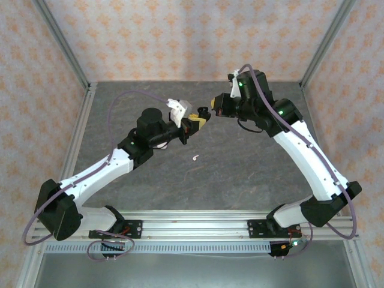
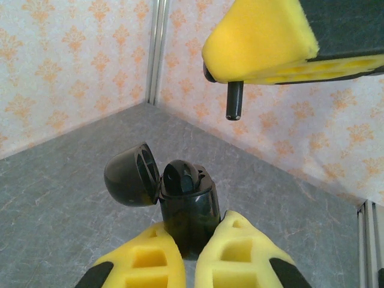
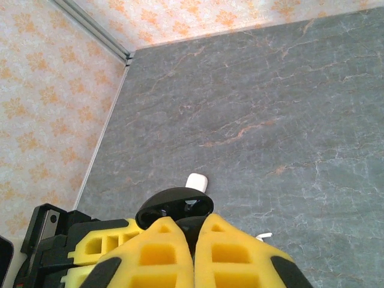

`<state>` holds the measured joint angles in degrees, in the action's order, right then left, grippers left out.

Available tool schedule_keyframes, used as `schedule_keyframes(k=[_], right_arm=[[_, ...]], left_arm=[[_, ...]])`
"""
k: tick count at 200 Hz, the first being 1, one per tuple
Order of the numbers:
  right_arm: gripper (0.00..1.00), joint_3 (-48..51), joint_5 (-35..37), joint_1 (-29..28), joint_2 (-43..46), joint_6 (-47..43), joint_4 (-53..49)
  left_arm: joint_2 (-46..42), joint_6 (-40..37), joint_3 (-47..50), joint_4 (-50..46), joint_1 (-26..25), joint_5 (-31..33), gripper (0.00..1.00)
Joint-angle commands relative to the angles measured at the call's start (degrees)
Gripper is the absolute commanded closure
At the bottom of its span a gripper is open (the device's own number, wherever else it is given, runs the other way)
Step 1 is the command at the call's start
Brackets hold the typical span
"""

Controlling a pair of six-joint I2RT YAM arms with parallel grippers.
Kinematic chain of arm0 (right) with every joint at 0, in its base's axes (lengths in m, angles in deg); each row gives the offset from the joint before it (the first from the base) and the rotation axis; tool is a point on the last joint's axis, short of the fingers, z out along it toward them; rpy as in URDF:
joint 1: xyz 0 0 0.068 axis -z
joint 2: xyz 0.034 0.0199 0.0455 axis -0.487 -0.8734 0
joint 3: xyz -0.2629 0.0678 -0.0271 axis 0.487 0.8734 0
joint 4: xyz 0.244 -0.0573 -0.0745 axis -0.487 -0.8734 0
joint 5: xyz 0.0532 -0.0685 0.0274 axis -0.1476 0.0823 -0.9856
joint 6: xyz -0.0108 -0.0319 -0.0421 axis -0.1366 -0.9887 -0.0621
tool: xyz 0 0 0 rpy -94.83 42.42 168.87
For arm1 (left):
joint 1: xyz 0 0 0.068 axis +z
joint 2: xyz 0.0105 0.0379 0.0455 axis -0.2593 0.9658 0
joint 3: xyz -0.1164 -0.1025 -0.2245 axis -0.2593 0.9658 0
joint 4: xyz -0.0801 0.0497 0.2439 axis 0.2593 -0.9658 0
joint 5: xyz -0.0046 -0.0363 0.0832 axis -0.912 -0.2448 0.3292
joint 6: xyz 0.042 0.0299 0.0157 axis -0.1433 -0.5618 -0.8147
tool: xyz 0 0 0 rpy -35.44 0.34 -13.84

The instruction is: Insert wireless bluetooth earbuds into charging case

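Gripping open black case [image 2: 191, 201] in left tool [image 2: 194, 231], right tool [image 3: 189, 227] pinching stemmed black earbud [image 2: 234, 100]

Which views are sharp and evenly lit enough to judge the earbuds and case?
Top external: even light, soft shadows, white earbud tiny but distinct. Left wrist: black case sharp, with a mild sheen; black earbud stem clear. Right wrist: table veining crisp, no glare.
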<state>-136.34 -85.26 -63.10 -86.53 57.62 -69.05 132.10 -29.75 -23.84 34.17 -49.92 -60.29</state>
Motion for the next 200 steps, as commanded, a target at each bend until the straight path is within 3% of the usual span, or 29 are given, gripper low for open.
schedule_keyframes(k=[1, 200], right_arm=[[0.94, 0.2, -0.2, -0.1, -0.5, -1.0, 1.6], [0.93, 0.7, -4.0, -0.1, -3.9, -3.2, -2.4]], left_arm=[[-1.3, 1.0, -0.8, 0.6, -0.7, -0.6, 1.00], [-1.9, 4.3, 0.7, 2.0, -1.8, 1.0, 1.00]])
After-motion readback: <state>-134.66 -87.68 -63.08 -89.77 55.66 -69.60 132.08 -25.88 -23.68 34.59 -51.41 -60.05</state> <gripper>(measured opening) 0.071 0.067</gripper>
